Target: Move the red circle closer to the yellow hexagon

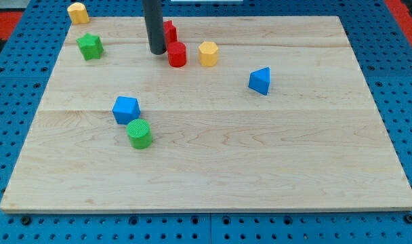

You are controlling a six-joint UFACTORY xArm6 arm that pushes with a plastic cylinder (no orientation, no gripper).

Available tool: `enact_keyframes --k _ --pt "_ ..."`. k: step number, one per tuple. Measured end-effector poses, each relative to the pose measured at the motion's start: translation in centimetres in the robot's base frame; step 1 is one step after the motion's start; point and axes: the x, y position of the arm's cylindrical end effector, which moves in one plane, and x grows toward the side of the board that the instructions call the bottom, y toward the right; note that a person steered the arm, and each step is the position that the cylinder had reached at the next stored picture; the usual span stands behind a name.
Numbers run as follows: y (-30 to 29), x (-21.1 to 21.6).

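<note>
The red circle point(177, 54) is a short red cylinder near the view's top centre. The yellow hexagon point(208, 53) stands just to its right, a small gap apart. My tip point(157, 51) is the lower end of the dark rod, right next to the red circle's left side. I cannot tell whether it touches it. A second red block point(170, 30) sits just above, partly hidden behind the rod.
A green star-like block point(90, 46) and a yellow block point(78, 12) are at the view's top left. A blue triangular block point(260, 80) is at the right. A blue block point(126, 109) and a green cylinder point(139, 133) sit left of centre on the wooden board point(260, 169).
</note>
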Motion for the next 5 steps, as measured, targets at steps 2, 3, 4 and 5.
enact_keyframes --k 2,3,4,5 --pt "0.5 2.1" --pt "3.3 3.0" --pt "5.7 2.8" --pt "6.9 1.8"
